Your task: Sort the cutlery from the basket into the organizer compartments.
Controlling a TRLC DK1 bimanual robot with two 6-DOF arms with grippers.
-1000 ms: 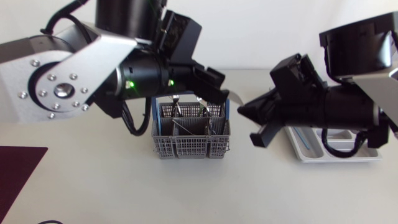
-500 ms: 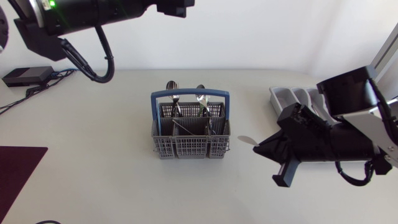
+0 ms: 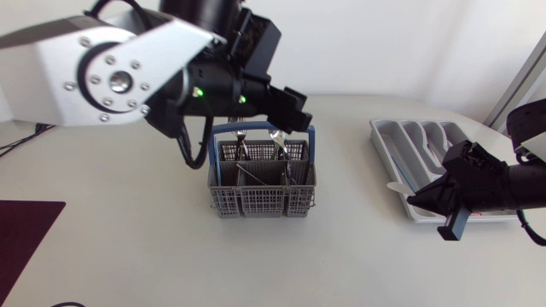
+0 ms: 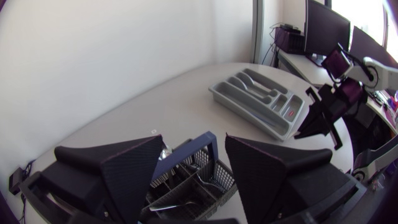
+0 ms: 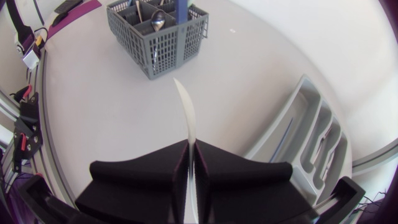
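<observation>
The grey cutlery basket (image 3: 262, 189) with a blue handle (image 3: 260, 130) stands mid-table, with metal spoons (image 3: 275, 136) and several other pieces upright in it. My left gripper (image 3: 287, 109) hangs open above the basket's back edge. In the left wrist view the basket (image 4: 186, 186) lies under and between its spread fingers (image 4: 130, 165), which touch nothing. The grey organizer (image 3: 418, 136) lies at the right. My right gripper (image 3: 415, 199) is at the organizer's near-left corner, shut on a thin white utensil (image 3: 395, 186). That white utensil (image 5: 186, 112) points back toward the basket (image 5: 158, 34).
A dark red mat (image 3: 24, 234) lies at the table's front left corner. Bare tabletop separates the basket from the organizer (image 5: 308, 140). A blue-marked piece (image 3: 424, 189) lies in the organizer's long left compartment. My right arm (image 4: 323, 112) shows beyond the organizer (image 4: 261, 99) in the left wrist view.
My right gripper has carried the white utensil rightward from beside the basket to the organizer's corner. My left arm swung up and away, then came back over the basket.
</observation>
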